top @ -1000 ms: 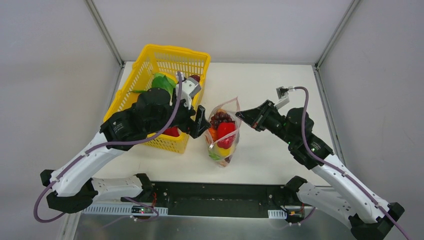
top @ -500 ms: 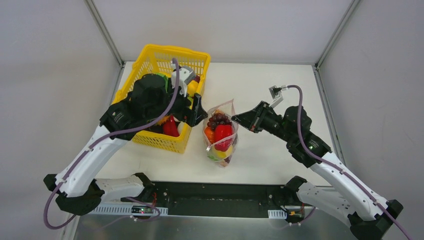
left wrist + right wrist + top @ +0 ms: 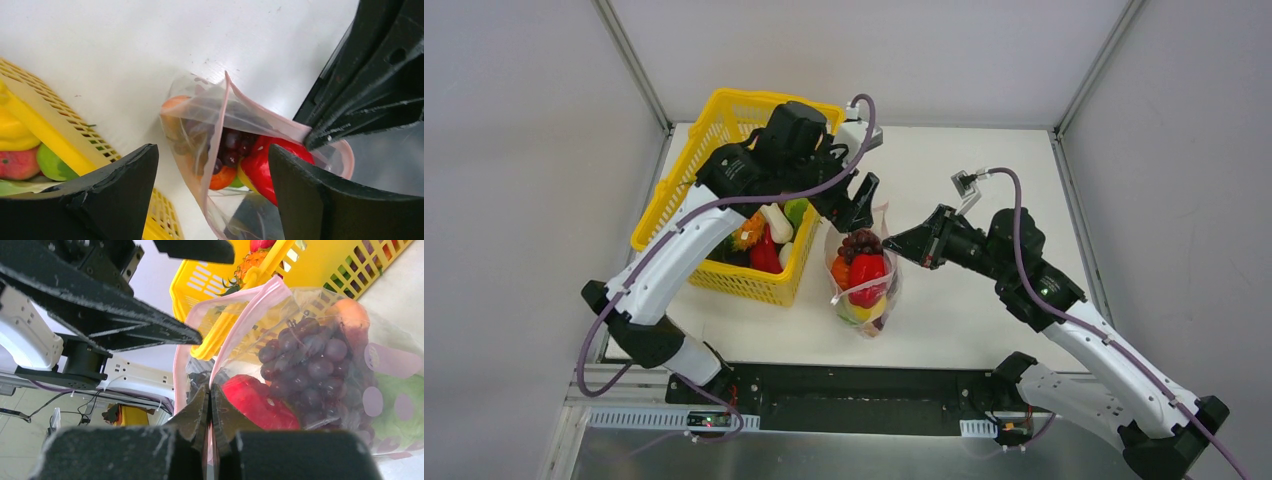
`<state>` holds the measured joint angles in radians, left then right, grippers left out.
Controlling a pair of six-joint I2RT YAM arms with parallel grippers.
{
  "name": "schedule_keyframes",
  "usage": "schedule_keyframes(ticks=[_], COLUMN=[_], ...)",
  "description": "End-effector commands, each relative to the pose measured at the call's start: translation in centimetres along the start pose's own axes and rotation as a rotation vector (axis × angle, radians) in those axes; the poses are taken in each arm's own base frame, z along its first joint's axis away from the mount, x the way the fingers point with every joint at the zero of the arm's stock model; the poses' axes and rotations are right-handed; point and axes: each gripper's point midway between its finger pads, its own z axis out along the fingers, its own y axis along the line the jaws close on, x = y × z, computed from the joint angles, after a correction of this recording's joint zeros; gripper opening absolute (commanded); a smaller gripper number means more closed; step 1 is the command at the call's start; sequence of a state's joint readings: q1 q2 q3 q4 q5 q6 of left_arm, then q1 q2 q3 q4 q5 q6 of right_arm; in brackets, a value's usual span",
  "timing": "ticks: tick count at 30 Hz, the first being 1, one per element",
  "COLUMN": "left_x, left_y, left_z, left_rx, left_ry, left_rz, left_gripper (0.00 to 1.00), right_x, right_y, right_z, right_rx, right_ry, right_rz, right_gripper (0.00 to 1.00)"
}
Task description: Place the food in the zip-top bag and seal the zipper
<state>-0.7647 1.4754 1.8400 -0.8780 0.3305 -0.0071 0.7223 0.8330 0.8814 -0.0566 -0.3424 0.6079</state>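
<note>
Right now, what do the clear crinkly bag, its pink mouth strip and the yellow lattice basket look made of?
The clear crinkly bag: thin glossy plastic film; it wrinkles, glares, and purple grapes show through. The pink mouth strip: probably thicker plastic, duller; holds a firm edge. The yellow lattice basket: rigid moulded plastic, slight sheen, even grid of holes.

In the top view the left arm (image 3: 686, 232) covers much of the yellow basket (image 3: 746, 287) and hides what lies under it. The lowest pieces in the zip-top bag (image 3: 890, 292) are too small to name. The left wrist view cuts off the bag's bottom. In the right wrist view the right gripper (image 3: 210, 388) hides its own pinch on the zipper (image 3: 274, 286), and a green piece (image 3: 406, 405) blurs behind plastic at the right edge.
</note>
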Motion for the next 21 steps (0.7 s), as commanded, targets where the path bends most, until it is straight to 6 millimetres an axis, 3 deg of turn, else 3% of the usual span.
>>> schedule_keyframes(ticks=[1,3,5,10,12,17,19,21], left_x=[0.2,0.0,-0.3,0.3,-0.1,-0.7,-1.1,-1.7], left_y=[0.8,1.0,0.5,1.4,1.2,2.0,2.2,2.7], left_z=[0.1,1.1,1.8,3.2,3.7,4.3,4.4,4.1], left_rx=[-0.004,0.003,0.048,0.026,0.042,-0.027,-0.064,-0.108], left_ry=[0.086,0.098,0.108,0.158,0.139,0.081,0.038,-0.025], left_rz=[0.11,0.121,0.128,0.125,0.115,0.041,-0.033,-0.107], left_gripper=[0.81,0.8,0.74,0.61,0.49,0.0,0.0,0.0], right_x=[-1.2,-1.2,-1.2,-1.3,-1.2,-1.5,-1.8,-2.3], right_y=[3.3,3.2,3.2,3.1,3.0,2.5,1.8,1.4], right_z=[-0.6,-0.6,-0.5,-0.6,-0.5,-0.4,-0.4,-0.7], right_rx=[-0.107,-0.106,-0.106,-0.102,-0.1,-0.073,-0.028,0.003], right_ry=[-0.015,-0.015,-0.016,-0.021,-0.019,-0.038,-0.06,-0.078], right_rz=[-0.056,-0.054,-0.055,-0.056,-0.056,-0.045,-0.038,-0.051], right_gripper=[0.02,0.02,0.02,0.03,0.03,0.04,0.1,0.22])
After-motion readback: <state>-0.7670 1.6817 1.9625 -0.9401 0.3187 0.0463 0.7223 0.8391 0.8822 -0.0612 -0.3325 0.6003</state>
